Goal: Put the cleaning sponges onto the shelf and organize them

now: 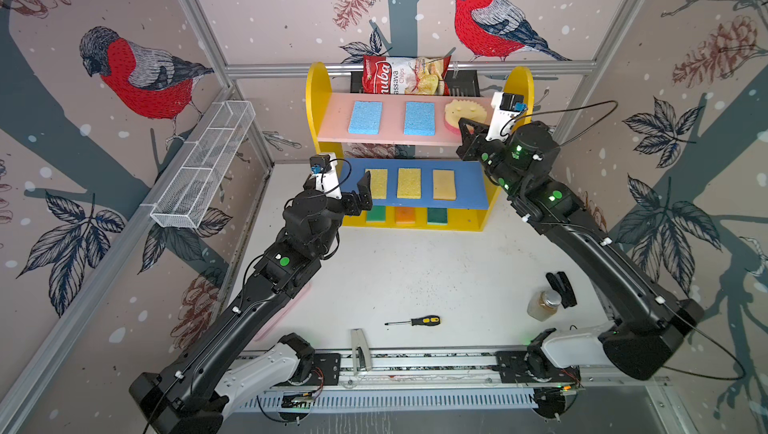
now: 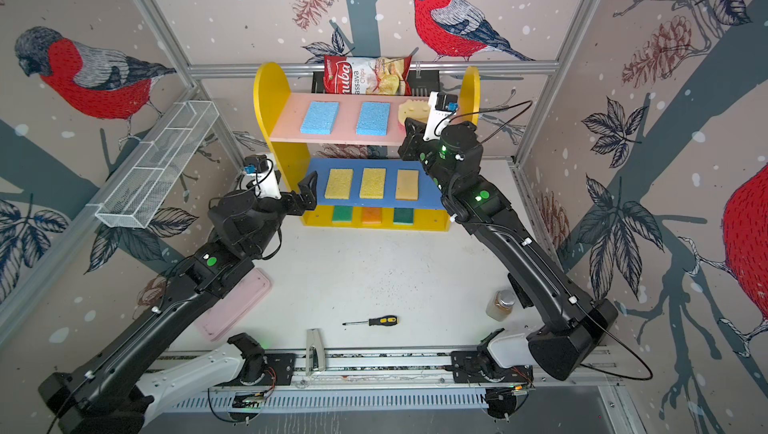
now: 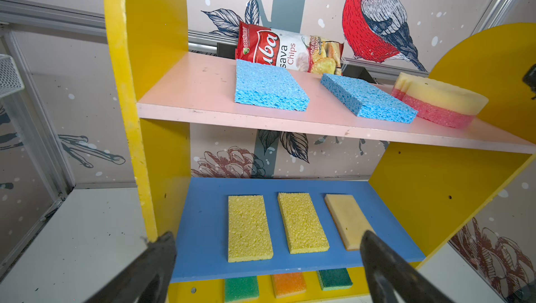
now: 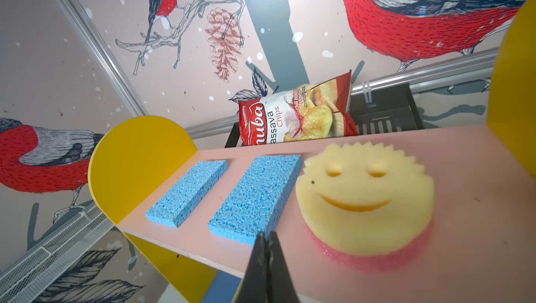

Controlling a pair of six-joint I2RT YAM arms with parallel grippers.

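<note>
Found left end effector [image 3: 266, 237] spread wide, empty, by the front left corner of the shelf [image 1: 318, 91]. Counted nine cleaning sponges [image 1: 409, 183], three per board. Noted right end effector [image 4: 266, 237] pressed together beside the smiley sponge [image 4: 362, 194] at the right end of the pink board [image 1: 336, 131].

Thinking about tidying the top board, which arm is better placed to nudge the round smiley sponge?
Right. The right gripper, jaws shut, sits at the pink board's front edge next to the smiley sponge. The left gripper, open, is down by the blue board.
</note>
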